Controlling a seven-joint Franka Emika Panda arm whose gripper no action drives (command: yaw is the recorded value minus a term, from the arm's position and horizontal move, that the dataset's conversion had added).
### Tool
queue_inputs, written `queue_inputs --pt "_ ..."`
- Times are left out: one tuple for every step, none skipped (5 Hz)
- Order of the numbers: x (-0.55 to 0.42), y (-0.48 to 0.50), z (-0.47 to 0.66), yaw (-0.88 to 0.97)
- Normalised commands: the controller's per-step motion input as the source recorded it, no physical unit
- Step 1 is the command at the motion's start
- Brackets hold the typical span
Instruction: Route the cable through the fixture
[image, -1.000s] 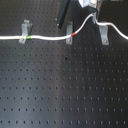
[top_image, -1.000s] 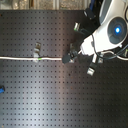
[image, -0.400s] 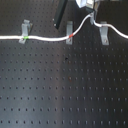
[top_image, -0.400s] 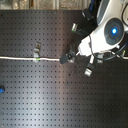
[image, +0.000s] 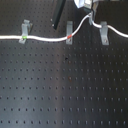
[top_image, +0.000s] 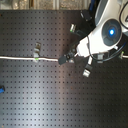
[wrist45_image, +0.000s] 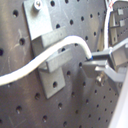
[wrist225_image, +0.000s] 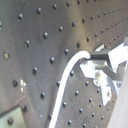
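Note:
The white cable runs from the first exterior view's left across the left fixture, where its green band lies. It reaches the middle fixture at its red band. From there it climbs to my gripper, which is shut on it, then drops past the right fixture. In the first wrist view the cable crosses a fixture's notch into my gripper. The second wrist view shows the cable running into my gripper.
Everything sits on a black perforated board. In the second exterior view the white arm covers the right part of the board and hides my gripper, and a small blue item lies at the second exterior view's left edge.
The cable between the left and middle fixtures has sagged slightly more. My gripper has moved a little to the left above the gap between the middle and right fixtures.

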Motion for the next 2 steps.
queue_inputs --pt "0.357 0.16 0.7 0.12" --pt "0.422 0.106 0.7 0.22"
